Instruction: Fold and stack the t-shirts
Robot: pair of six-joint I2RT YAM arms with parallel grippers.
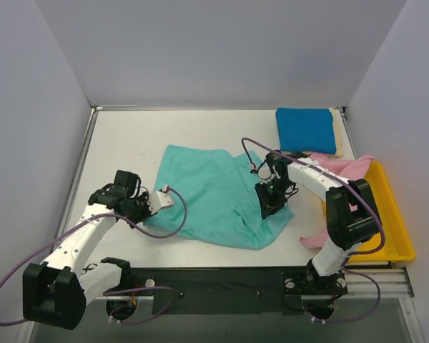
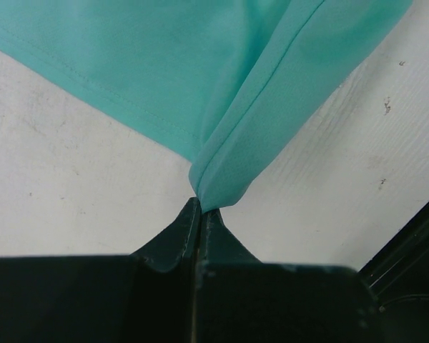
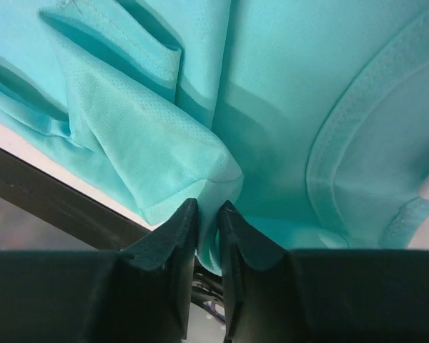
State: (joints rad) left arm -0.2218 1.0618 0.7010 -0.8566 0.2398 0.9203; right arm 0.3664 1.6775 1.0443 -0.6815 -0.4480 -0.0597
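Note:
The teal-green t-shirt [image 1: 214,193] lies spread and rumpled in the middle of the table. My left gripper [image 1: 156,204] is shut on its left hem corner [image 2: 211,193], low by the table. My right gripper [image 1: 266,206] is shut on a fold of the same shirt [image 3: 211,193] at its right side, near the collar [image 3: 357,143]. The deep blue t-shirt [image 1: 305,130] lies folded at the back right, on top of the cream one [image 1: 337,136], of which only an edge shows. The pink t-shirt [image 1: 339,168] lies rumpled by the tray.
A yellow plastic tray [image 1: 397,236] stands at the right edge of the table, with pink cloth hanging over its far left side. A black rail [image 1: 222,282] runs along the table's front edge. Grey walls close in the back and both sides.

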